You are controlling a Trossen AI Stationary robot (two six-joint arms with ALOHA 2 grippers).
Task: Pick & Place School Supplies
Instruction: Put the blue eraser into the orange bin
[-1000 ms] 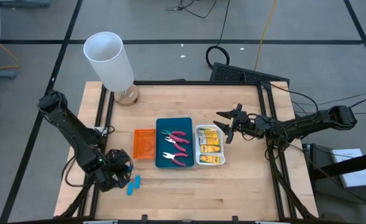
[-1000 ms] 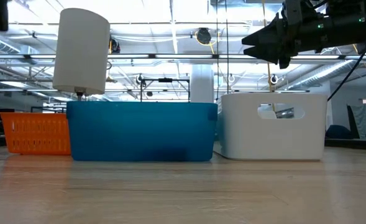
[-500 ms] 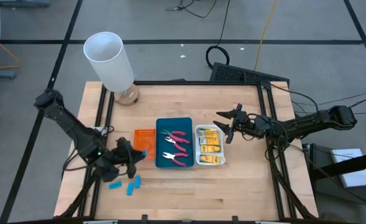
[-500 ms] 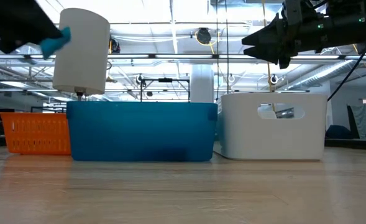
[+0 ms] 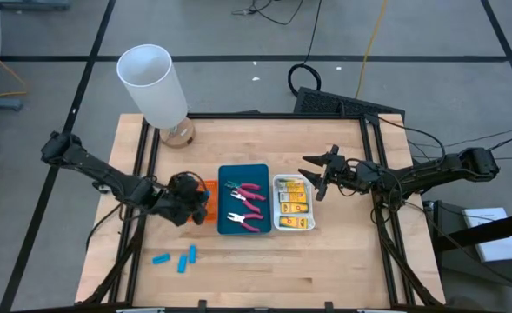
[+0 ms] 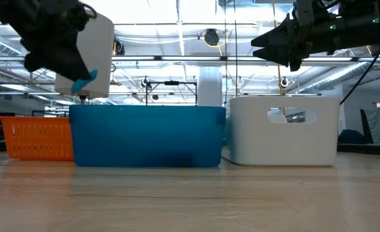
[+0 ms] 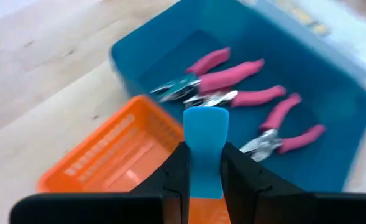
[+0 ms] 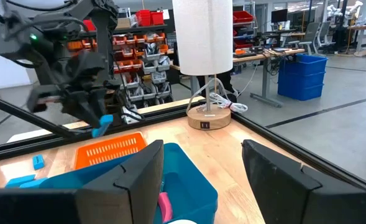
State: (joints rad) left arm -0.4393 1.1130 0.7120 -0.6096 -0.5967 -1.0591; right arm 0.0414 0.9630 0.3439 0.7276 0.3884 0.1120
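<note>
You have open wood on the bench [image 5: 342,261] along the near edge and to the right of the trays; the orange tray [image 5: 200,198], blue tray [image 5: 229,174] and white tray [image 5: 277,224] sit side by side mid-bench, walls nearly touching. The tall white cylinder [image 5: 154,85] stands on its round base at the far left corner, well apart from them.

Your left pincer [image 7: 202,167] hangs above the orange tray, near the wall it shares with the blue tray. Its fingers are narrow, clamped on a light-blue stubby piece [image 7: 205,149] that stands up between them. In the low view the piece [image 6: 83,84] shows under the pincer, above the tray rims. The left arm reaches in from the left bench edge, stretched low across the bench.

Three more light-blue pieces [image 5: 176,259] lie on bare wood near the front edge, left of centre, close together. Pink-handled pliers [image 5: 249,193] lie in the blue tray; yellow-orange packets [image 5: 293,207] fill the white tray.

Your right pincer [image 5: 319,174] waits above the bench just right of the white tray, fingers spread wide and holding nothing, its arm coming in from the right edge
</note>
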